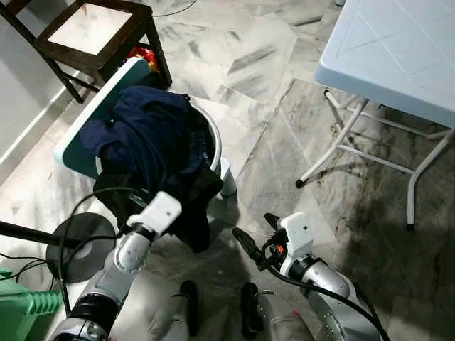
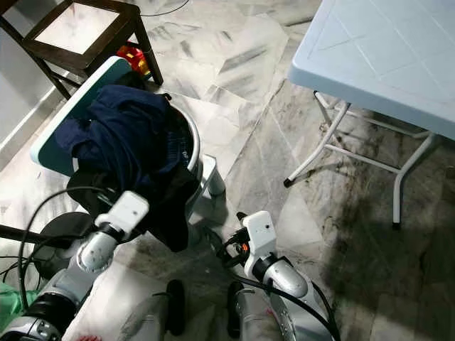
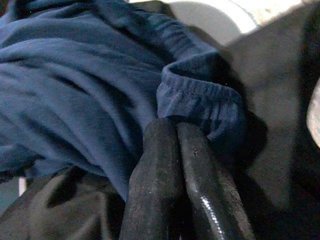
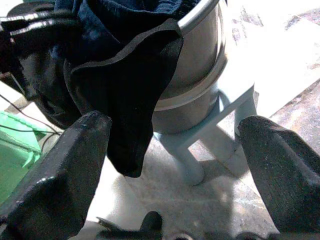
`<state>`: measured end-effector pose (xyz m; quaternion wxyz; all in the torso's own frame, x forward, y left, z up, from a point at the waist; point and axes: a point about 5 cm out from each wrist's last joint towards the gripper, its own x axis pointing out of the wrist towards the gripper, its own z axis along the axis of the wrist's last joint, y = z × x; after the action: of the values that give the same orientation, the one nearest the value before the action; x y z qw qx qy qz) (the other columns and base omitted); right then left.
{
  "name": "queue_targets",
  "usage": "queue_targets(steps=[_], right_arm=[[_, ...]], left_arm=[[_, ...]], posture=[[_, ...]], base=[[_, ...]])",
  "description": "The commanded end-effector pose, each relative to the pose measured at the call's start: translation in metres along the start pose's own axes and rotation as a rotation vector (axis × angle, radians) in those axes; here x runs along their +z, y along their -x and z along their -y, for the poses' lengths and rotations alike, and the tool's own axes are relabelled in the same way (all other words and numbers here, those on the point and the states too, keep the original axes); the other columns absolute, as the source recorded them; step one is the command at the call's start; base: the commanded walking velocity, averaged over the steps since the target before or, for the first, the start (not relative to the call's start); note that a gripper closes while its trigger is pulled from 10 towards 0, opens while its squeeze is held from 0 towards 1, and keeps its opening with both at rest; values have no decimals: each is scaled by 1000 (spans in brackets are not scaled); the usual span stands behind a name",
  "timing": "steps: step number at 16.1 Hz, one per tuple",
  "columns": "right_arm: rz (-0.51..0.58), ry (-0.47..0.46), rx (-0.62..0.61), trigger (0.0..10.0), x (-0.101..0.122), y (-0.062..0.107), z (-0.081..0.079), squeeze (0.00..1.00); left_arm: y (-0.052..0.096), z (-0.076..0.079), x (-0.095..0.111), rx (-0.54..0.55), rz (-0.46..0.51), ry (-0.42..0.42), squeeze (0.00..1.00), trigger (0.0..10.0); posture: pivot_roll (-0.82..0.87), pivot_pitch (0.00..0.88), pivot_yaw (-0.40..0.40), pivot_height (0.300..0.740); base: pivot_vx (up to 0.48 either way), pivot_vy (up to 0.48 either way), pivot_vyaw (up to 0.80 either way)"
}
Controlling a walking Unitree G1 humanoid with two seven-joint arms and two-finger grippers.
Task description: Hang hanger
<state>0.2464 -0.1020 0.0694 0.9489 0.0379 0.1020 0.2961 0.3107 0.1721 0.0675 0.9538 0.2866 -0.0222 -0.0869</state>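
Note:
A dark blue garment (image 1: 149, 128) is heaped over a round metal basin (image 1: 215, 142), and a black garment (image 1: 195, 217) hangs over the basin's near side. My left gripper (image 3: 172, 127) is pressed into the heap, its two black fingers shut on a hem of the blue garment (image 3: 200, 97). My right gripper (image 1: 257, 231) is open low beside the basin, level with the hanging black garment (image 4: 130, 90) and apart from it. I see no hanger.
The basin sits on a small pale blue stool (image 1: 227, 177), with a teal board (image 1: 106, 96) leaning behind it. A dark wooden chair (image 1: 99, 35) is at the far left, a white folding table (image 1: 398, 50) at the right. A round black stand base (image 1: 78, 245), cables and a green object (image 1: 21, 305) lie near my left.

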Motion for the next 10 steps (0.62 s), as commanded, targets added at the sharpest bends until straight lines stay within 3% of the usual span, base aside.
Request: queue_targets(steps=[1,3,5,9,10], right_arm=[[-20,-9,2,10000,-5,2,-2,0],[-21,-7,6,10000,-5,1,-2,0],[-24,-5,15,10000,-5,-1,-2,0],[-24,-6,38,10000,-6,-5,-7,0],[-27,-7,46,10000,-6,-6,-9,0]], left_arm=[[3,-11,-4,96,-31,105,0,0],[8,-25,-3,215,-26,177,0,0],[30,-35,-7,291,-2,96,0,0],[56,-27,-26,241,-65,75,0,0],[57,-21,-16,189,-2,39,0,1059]], posture=[[-44,341,11,740],[-38,339,8,740],[-15,338,7,740],[8,345,2,740],[15,348,2,740]], base=[[0,0,0],[0,0,0],[0,0,0],[0,0,0],[0,0,0]])
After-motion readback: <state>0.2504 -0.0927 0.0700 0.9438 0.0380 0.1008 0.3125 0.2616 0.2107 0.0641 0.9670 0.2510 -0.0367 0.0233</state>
